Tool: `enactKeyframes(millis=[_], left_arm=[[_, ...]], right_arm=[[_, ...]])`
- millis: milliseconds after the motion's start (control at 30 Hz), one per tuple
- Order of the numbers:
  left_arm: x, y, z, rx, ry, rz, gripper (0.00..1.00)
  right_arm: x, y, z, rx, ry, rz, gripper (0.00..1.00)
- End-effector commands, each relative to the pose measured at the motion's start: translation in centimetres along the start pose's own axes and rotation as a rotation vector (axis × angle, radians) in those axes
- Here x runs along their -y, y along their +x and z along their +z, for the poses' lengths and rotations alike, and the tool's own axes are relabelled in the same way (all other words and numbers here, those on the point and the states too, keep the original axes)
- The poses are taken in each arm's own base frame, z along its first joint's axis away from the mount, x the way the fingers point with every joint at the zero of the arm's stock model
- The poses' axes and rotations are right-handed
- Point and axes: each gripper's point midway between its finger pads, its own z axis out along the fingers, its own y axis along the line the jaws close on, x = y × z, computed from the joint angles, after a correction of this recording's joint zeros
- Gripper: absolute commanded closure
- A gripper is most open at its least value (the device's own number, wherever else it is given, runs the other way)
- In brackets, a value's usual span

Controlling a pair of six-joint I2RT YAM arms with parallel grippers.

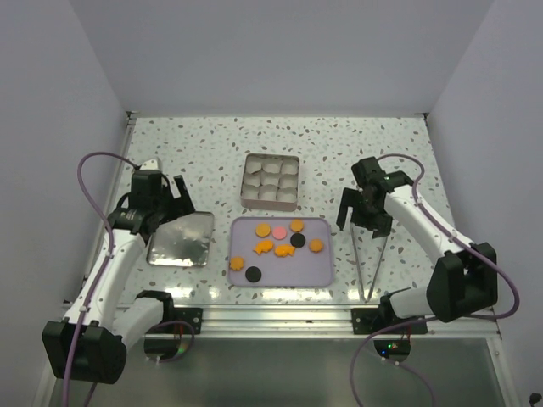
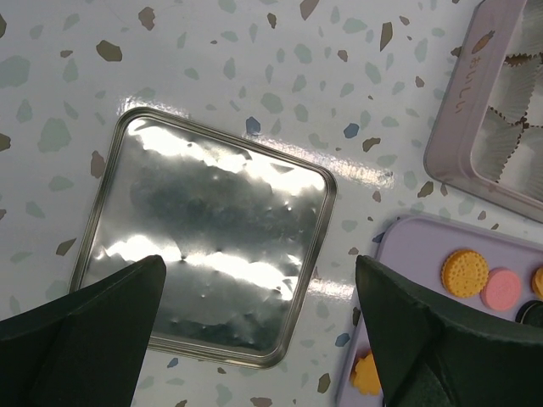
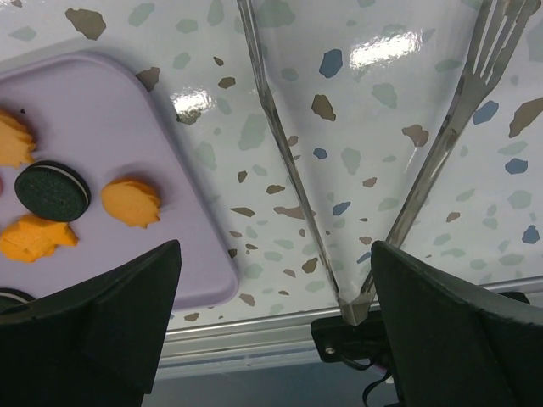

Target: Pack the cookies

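Several cookies (image 1: 283, 249) lie on a lavender tray (image 1: 324, 271): mostly orange, one pink (image 1: 278, 231), two black (image 1: 298, 240). The square tin (image 1: 271, 181) with white compartments stands behind the tray. My left gripper (image 1: 176, 206) is open and empty above the tin's lid (image 1: 181, 239); in the left wrist view the gripper (image 2: 260, 259) hangs over the lid (image 2: 204, 229), with an orange cookie (image 2: 464, 272) and the pink one (image 2: 501, 288) at the right. My right gripper (image 1: 362, 222) is open and empty right of the tray, above metal tongs (image 1: 373, 254). The right wrist view shows the gripper (image 3: 276, 246), a black cookie (image 3: 52, 191) and an orange one (image 3: 131, 202).
The tongs (image 3: 288, 161) lie on the speckled table with their hinge at the near edge. The tin (image 2: 484, 127) shows at the upper right of the left wrist view, and the tray's corner (image 2: 407, 237) below it. White walls close in the table on three sides.
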Motion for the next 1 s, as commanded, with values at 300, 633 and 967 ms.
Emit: enactKeyframes(millis=[300,633,967], left_arm=[[0.0,-0.4,0.6,0.018,0.0,0.004,0.0],[-0.2,-0.3,0.8,0.012,-0.012,0.002,0.0],[-0.2,-0.2,1.0,0.005,-0.019,0.004,0.0]], right_arm=[[0.4,0.9,4.6,-0.084,0.075,-0.093,0.12],[0.3,0.3,7.9,-0.128,0.13,-0.14,0.54],[-0.3,-1.7,9.5,-0.124,0.152,-0.216,0.74]])
